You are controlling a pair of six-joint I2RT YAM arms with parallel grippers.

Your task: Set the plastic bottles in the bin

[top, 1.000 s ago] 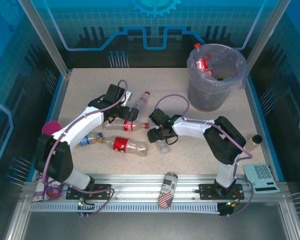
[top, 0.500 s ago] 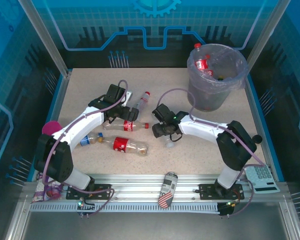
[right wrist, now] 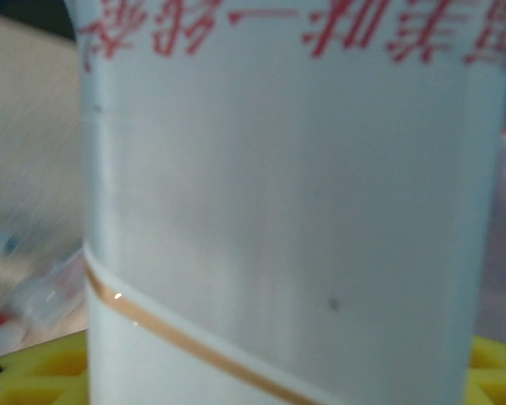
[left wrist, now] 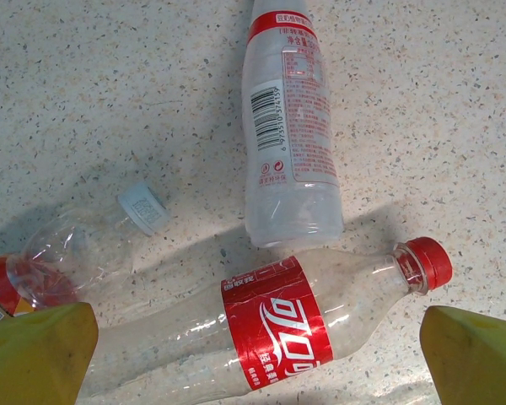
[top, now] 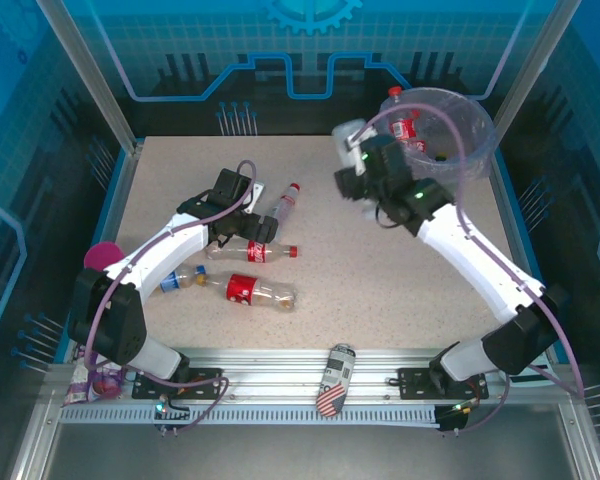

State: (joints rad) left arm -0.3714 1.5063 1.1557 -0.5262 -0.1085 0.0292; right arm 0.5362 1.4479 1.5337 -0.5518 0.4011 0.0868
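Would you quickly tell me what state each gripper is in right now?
Left gripper: open, holding nothing.
Right gripper: closed on a white-labelled bottle.

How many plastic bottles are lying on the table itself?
5: white-labelled bottle farthest back; red-capped, red-labelled bottle just nearer; second red-labelled bottle and blue-ended bottle nearest the bases. The left arm hides the fifth, a clear bottle with a pale blue cap.

In the left wrist view, the red-capped bottle at six o'clock wears a red label with white Coca-Cola script in Chinese. The white-labelled bottle at twelve o'clock carries a barcode and red print too small to read. In the right wrist view, the white-wrapped bottle shows blurred red Chinese characters at twelve o'clock.
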